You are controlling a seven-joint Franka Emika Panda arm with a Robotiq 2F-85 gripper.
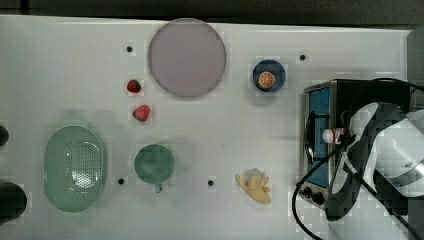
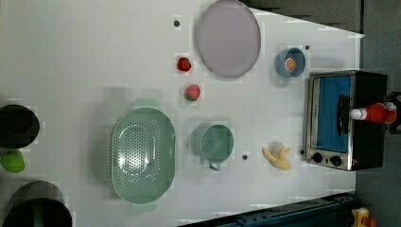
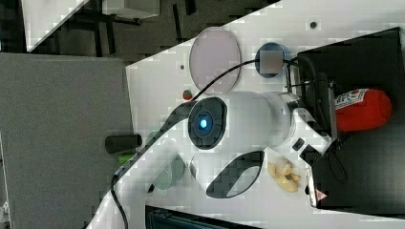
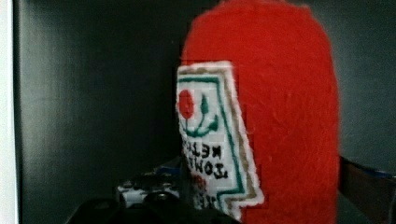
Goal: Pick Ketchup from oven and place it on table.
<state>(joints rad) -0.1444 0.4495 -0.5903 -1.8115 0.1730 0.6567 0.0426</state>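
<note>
One ketchup (image 2: 376, 113) bottle is being seen lying on top of the one black oven (image 2: 345, 119), its white cap pointing toward the oven's glass door side; in the right view the ketchup (image 3: 362, 110) is lying across the dark oven (image 3: 363, 157) roof, touching the arm's wrist end. In the wrist view the ketchup (image 4: 266, 121) is being shown close up, label facing the camera. Whether the jaws are spread or pinching the bottle cannot be told.

Everything else is being carried by the white tabletop (image 2: 71, 56). Counted from the oven in the left view: one banana bunch (image 2: 277, 156) is lying just beside its knob end, one blue bowl (image 2: 290, 63) holding an orange slice is sitting near its other end, one grey plate (image 2: 228, 38) is lying beyond the bowl, one green mug (image 2: 215, 143) is standing past the bananas, two strawberries (image 2: 184, 64) (image 2: 192, 92) are lying well apart from the oven, and one green colander (image 2: 143, 154) is lying farther still.
</note>
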